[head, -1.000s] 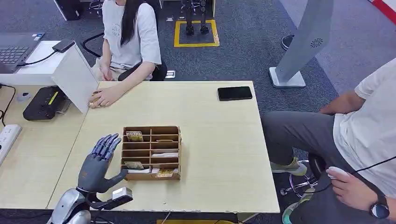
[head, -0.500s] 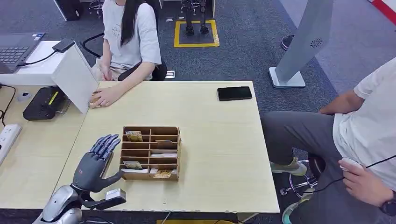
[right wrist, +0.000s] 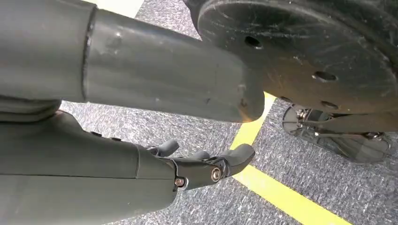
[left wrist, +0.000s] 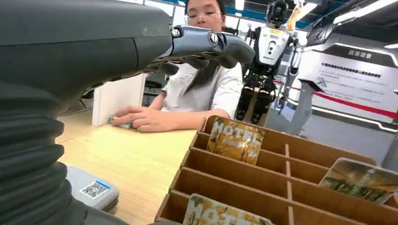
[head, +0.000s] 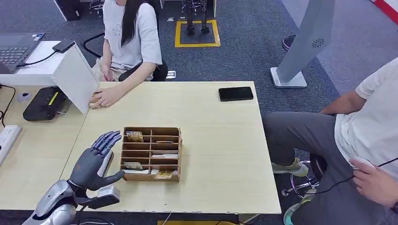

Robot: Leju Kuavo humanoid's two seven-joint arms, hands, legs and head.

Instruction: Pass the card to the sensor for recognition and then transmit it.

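Observation:
A wooden card box (head: 151, 153) with several slots stands near the table's front. Printed hotel cards stand in it: one in the far left slot (head: 135, 136), others lower (head: 133, 165) (head: 164, 174). In the left wrist view the cards (left wrist: 235, 139) show close up in the box (left wrist: 291, 187). My left hand (head: 93, 161) hovers just left of the box, fingers spread, holding nothing. A grey sensor pad (head: 108, 161) with a QR label (left wrist: 92, 191) lies beneath it. My right hand (right wrist: 206, 165) hangs over the carpet, fingers loosely apart and empty.
A black phone (head: 235, 93) lies at the table's far right. A seated person rests a hand (head: 105, 98) on the far left edge beside a white divider (head: 75, 77). Another person (head: 361, 140) sits to the right. A power strip (head: 7, 138) lies on the left desk.
My left arm and hand have risen a little beside the box, still spread and empty. The right-hand person's hand with the mouse has slid toward the frame's right edge.

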